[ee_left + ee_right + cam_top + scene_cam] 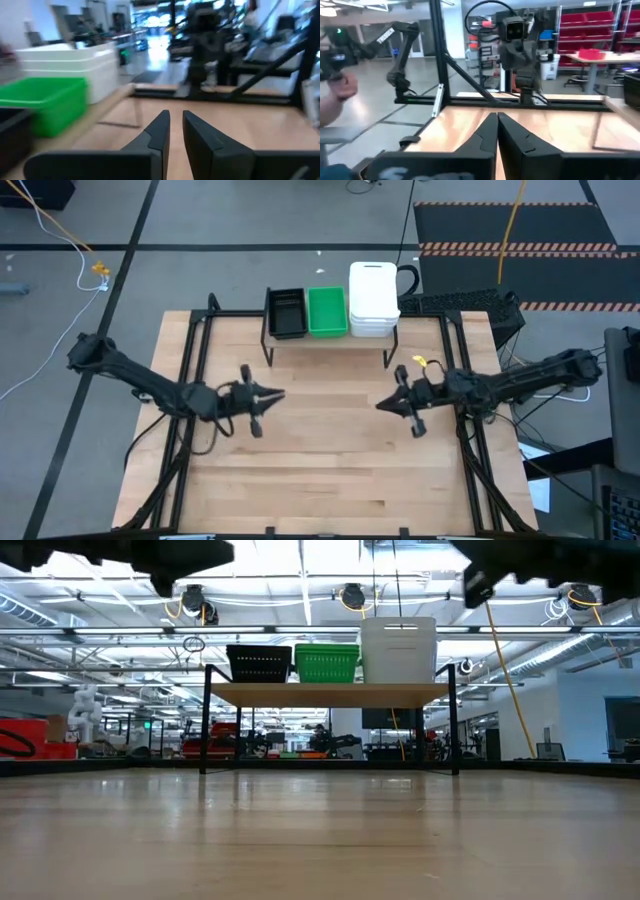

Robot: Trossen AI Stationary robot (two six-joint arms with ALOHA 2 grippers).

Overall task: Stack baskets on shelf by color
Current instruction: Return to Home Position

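The shelf (pixel 330 340) stands at the table's far edge carrying three stacks side by side: black mesh baskets (pixel 285 312), green mesh baskets (pixel 327 311) and the taller pile of white baskets (pixel 373 298). The left gripper (pixel 281 394) hovers over bare tabletop (pixel 330 470) nearer than the shelf, fingers slightly parted and empty. The right gripper (pixel 379 406) faces it from the opposite side, fingers pressed together, holding nothing.

Black basket (pixel 259 663), green basket (pixel 327 663), white baskets (pixel 398 650), atop shelf (pixel 330 694)
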